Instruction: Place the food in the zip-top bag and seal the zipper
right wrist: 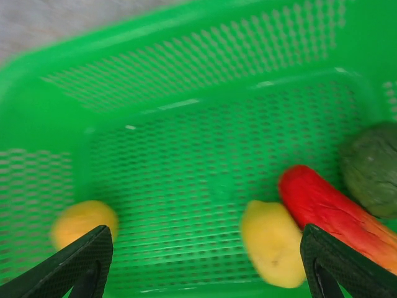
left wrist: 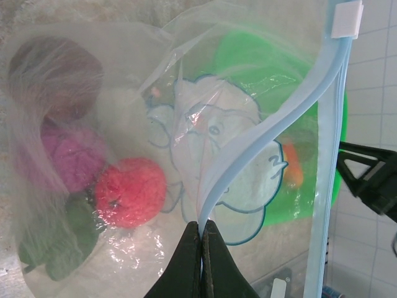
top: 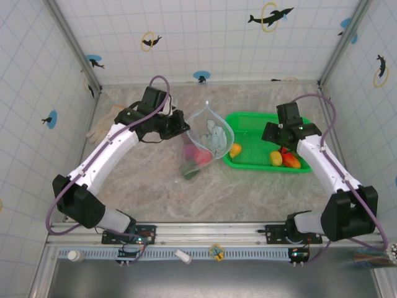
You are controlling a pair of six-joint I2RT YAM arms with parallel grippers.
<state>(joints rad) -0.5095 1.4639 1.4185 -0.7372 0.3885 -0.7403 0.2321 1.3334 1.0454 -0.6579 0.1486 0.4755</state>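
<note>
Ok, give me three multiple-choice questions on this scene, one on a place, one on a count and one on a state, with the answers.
1. Where is the right gripper?
A) over the basket
B) over bare table
C) against the back wall

2. How many yellow pieces lie in the basket?
A) none
B) two
C) five

3. How is the left gripper?
A) wide open
B) half open on nothing
C) shut on the zipper

Answers:
1 A: its spread fingers frame the basket's mesh floor.
2 B: one lies by the left finger, one nearer the right.
3 C: its fingers meet with the pale-blue strip pinched between them.
</note>
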